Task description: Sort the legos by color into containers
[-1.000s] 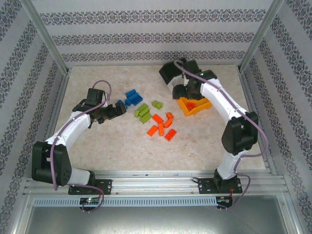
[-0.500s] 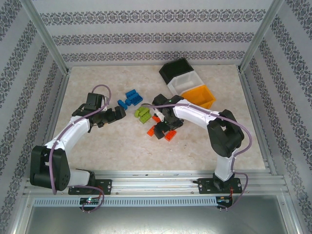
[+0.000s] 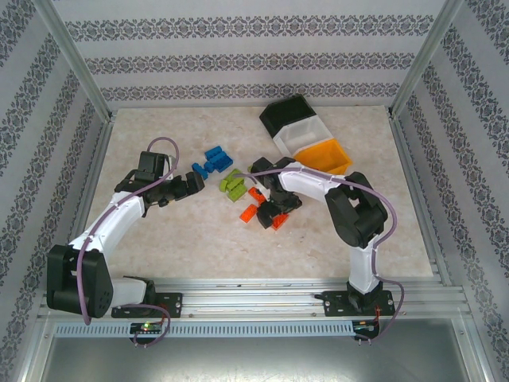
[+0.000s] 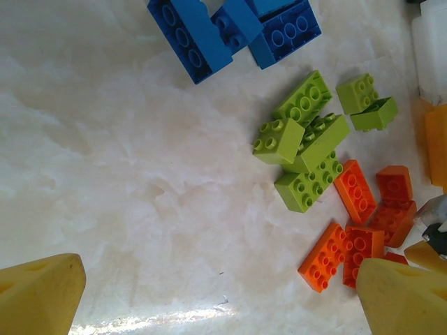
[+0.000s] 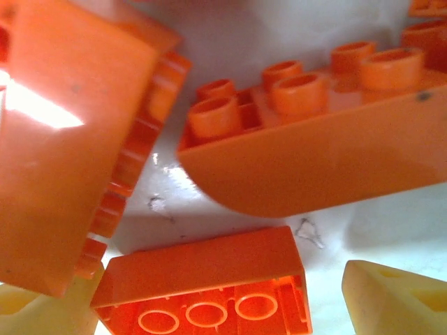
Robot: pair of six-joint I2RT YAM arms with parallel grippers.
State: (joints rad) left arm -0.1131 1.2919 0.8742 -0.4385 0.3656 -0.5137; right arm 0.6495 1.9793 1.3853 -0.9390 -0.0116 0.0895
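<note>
Landmark is the lime green bricks point(image 3: 233, 184), a loose clump in the middle of the surface point(image 3: 199, 239). Two smaller green bricks point(image 4: 357, 92) sit just off the clump on its bin side. My left hand point(image 3: 193, 178) is just left of the clump, jaws spread wide and empty. In its wrist view the yellow fingertips point(image 4: 42, 293) are at the bottom corners with bare surface between them. Blue bricks point(image 3: 213, 161) are a tight group just beyond the clump and slightly left, touching each other, clear of the green, and close to my left hand. Orange-red bricks point(image 3: 249, 212) are scattered flat on the near-right side of the clump, and the closest one looks to touch a green brick. My right hand point(image 3: 275, 212) is down low in that scatter, near-right of the clump, jaws apart. It straddles one orange-red brick point(image 5: 202, 286) lying between the fingertips point(image 5: 391, 300). A strip of surface shows between that brick and one fingertip, so it's not gripped. A longer orange-red piece lies just past it in the wrist view, and another sits tilted close on the left. The bins are all beyond and right of the clump, in a diagonal row, side by side. The black bin point(image 3: 278, 123) is farthest back, the white bin point(image 3: 296, 142) is in the middle, and the orange-yellow bin point(image 3: 330, 165) is farthest right. I can't tell what's inside them.
</note>
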